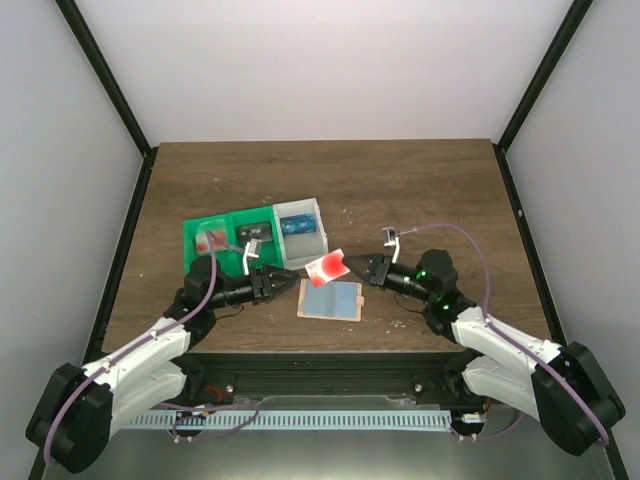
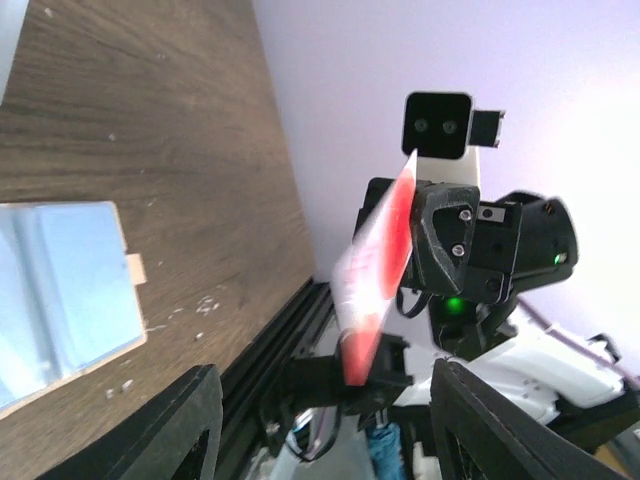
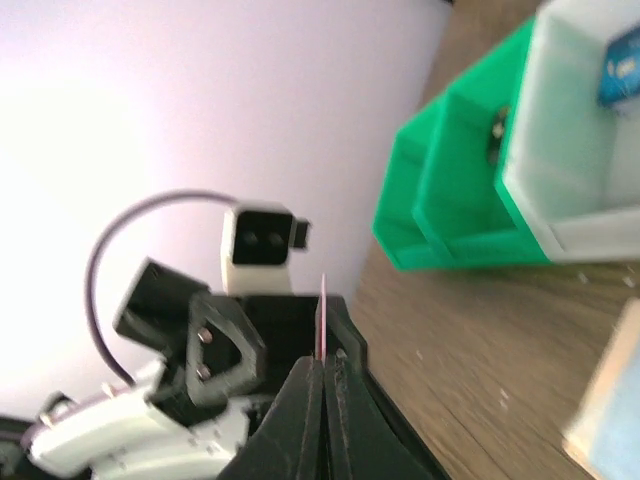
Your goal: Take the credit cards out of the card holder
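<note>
The card holder (image 1: 330,298) lies open on the table, its blue-grey inner panels (image 2: 60,290) facing up. A pale credit card with red print (image 1: 327,266) hangs in the air just above the holder's far edge. My right gripper (image 1: 352,266) is shut on this card; in the right wrist view its thin edge (image 3: 321,320) sticks up from the closed fingertips (image 3: 322,365). Facing the card from the left, my left gripper (image 1: 290,282) is open, and the card (image 2: 378,262) floats beyond its spread fingers (image 2: 190,420), untouched. A blue credit card (image 1: 300,225) lies in the translucent white box.
A green compartment tray (image 1: 225,235) with small items stands at the back left. The translucent white box (image 1: 302,212) adjoins its right side. In the right wrist view the tray (image 3: 450,190) and box (image 3: 570,150) are close on the right.
</note>
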Tool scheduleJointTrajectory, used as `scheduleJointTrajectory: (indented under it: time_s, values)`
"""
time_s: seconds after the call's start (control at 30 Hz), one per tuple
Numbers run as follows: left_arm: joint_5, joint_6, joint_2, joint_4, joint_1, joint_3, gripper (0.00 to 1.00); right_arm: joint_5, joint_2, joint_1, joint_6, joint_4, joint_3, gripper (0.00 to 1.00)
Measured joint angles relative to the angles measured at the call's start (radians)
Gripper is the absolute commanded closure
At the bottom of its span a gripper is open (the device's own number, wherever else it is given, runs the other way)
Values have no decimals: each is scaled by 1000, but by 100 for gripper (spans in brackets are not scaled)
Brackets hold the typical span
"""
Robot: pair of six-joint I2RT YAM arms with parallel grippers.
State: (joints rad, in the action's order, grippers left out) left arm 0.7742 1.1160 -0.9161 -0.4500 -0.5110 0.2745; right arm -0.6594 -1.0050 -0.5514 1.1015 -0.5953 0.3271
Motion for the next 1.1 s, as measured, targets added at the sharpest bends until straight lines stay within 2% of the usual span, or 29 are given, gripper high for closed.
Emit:
scheduleJointTrajectory:
  time_s: [0.17, 0.37, 0.47, 0.6, 0.67, 0.83, 0.93, 1.1]
  values:
    - [-23, 79, -13, -111, 1, 0, 42, 135, -42, -51, 151, -167, -1, 100]
    - [-37, 142, -69, -243, 1, 8, 56, 247, -134, -133, 262, -270, 2, 100]
    - [-37, 161, -100, -282, 1, 21, 71, 282, -158, -156, 292, -297, 5, 100]
    - [-31, 186, -142, -351, 2, 20, 99, 319, -167, -168, 314, -315, 5, 99]
    - [-30, 205, -157, -378, 3, 18, 100, 332, -167, -169, 323, -322, 5, 100]
    - [-28, 207, -169, -405, 6, 16, 100, 342, -166, -171, 329, -321, 5, 84]
    - [-16, 164, -171, -365, 13, 27, 100, 342, -163, -171, 319, -305, 2, 76]
    - [70, 73, -208, -254, 71, 101, 100, 335, -111, -172, 274, -253, -19, 52]
